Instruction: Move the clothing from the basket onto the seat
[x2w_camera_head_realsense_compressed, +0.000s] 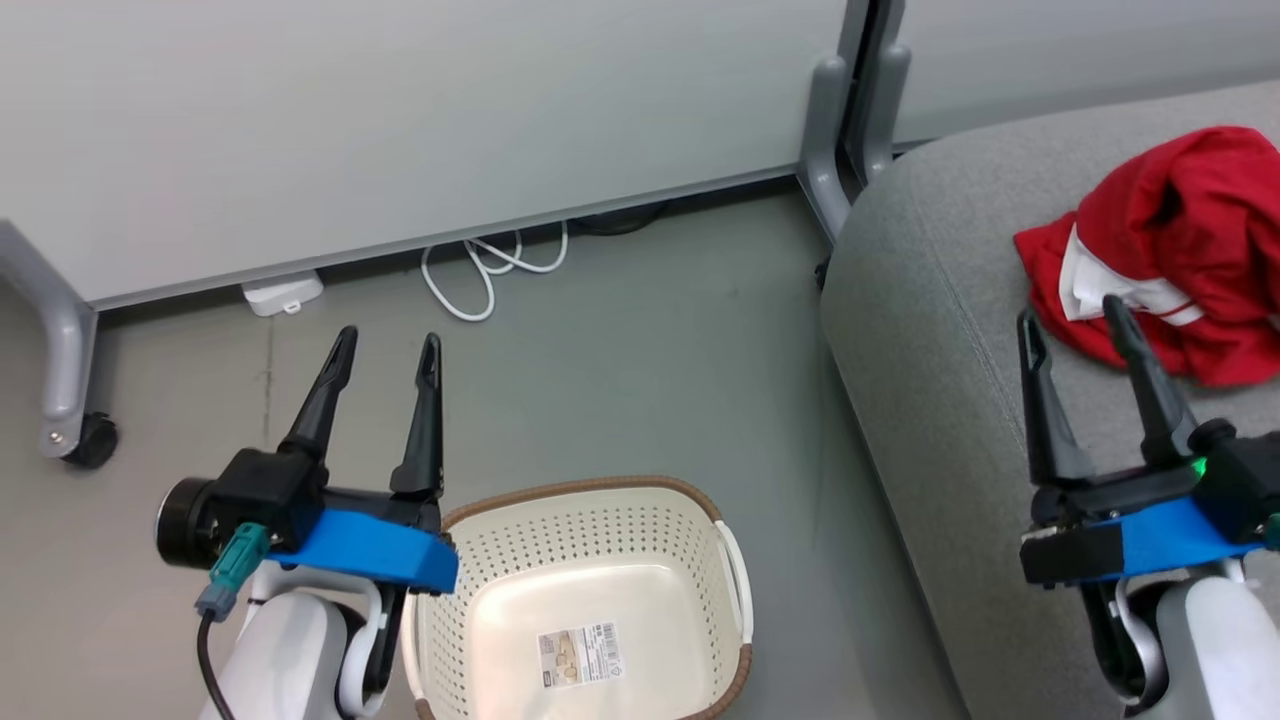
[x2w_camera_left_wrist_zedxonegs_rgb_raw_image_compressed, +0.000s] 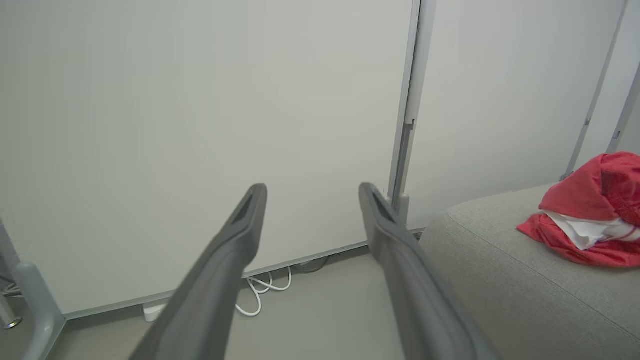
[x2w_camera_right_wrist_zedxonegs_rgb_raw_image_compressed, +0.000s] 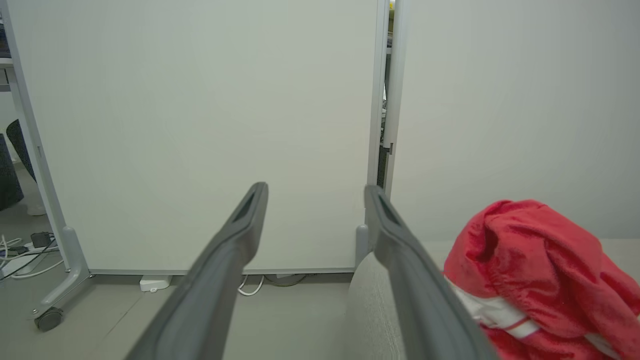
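Pale partition panels (x2w_camera_head_realsense_compressed: 400, 120) on grey legs are standing along the far side, behind the grey floor (x2w_camera_head_realsense_compressed: 650, 330). The seat (x2w_camera_head_realsense_compressed: 930, 330) is taking up the right side, its rounded edge and stitched seam running from far to near. The basket (x2w_camera_head_realsense_compressed: 590, 486) is sitting on the floor at the near middle, just left of the seat and apart from it, its bare bottom showing a printed label (x2w_camera_head_realsense_compressed: 580, 655). The clothing (x2w_camera_head_realsense_compressed: 1170, 250) is lying crumpled on the far right part of the seat, red with white lining and striped trim showing; whether it is one garment or two I cannot tell. The left gripper (x2w_camera_head_realsense_compressed: 390, 345) is hovering over the floor just left of the basket, its fingers spread and released. The right gripper (x2w_camera_head_realsense_compressed: 1070, 310) is hanging over the seat on the near side of the clothing, its fingers likewise spread and empty. In the head view one of its fingertips is overlapping the edge of the cloth. A white cable (x2w_camera_head_realsense_compressed: 480, 270) is lying coiled at the foot of the panels, near a small white adapter (x2w_camera_head_realsense_compressed: 283, 293).
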